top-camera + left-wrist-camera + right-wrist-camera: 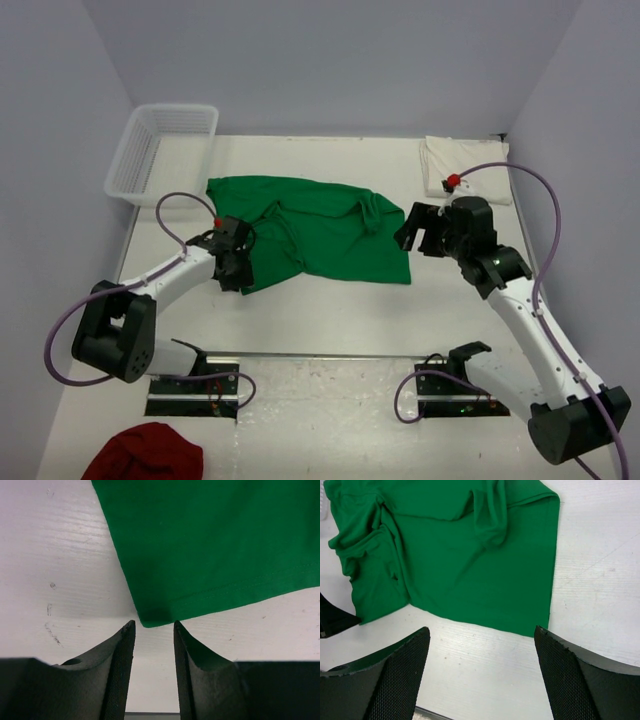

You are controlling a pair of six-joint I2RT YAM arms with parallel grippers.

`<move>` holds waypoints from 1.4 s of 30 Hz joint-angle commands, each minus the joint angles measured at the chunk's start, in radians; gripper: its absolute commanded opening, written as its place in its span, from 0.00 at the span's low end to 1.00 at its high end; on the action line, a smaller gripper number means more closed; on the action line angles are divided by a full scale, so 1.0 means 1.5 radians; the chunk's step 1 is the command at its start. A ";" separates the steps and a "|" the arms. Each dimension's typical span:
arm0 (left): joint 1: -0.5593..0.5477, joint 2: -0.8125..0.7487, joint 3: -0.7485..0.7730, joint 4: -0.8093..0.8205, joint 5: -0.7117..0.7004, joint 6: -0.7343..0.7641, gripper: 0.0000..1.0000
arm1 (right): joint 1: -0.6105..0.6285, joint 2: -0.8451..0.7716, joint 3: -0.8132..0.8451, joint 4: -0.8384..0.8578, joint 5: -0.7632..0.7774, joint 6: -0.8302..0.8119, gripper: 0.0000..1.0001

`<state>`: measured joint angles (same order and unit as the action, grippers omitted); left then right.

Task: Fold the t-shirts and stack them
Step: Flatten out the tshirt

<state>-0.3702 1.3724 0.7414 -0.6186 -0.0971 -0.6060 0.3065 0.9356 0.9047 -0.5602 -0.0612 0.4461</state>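
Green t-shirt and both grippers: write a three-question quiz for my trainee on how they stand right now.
1. True or false: the right gripper is shut on the green t-shirt.
2. Where does the cream-white t-shirt lie? A) in the basket B) at the far right corner of the table C) under the green t-shirt
3. Fill in: in the left wrist view, the green t-shirt's hemmed ____ lies just ahead of the left gripper.

Key: 1. False; it is open wide, with nothing between its fingers. 2. B. 3. corner.
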 commanded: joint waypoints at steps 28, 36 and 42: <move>0.044 0.149 0.010 0.040 0.057 0.033 0.15 | -0.008 0.092 0.008 0.047 0.021 -0.022 0.85; 0.044 0.132 0.013 0.031 0.061 0.036 0.00 | -0.022 0.170 0.016 0.024 0.023 0.010 0.86; 0.043 0.062 0.042 0.006 0.096 0.033 0.00 | -0.023 0.263 -0.056 0.071 0.021 0.060 0.82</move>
<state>-0.3069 1.5139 0.8001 -0.5789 0.0128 -0.5720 0.2745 1.2808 0.8650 -0.4957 -0.0429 0.4820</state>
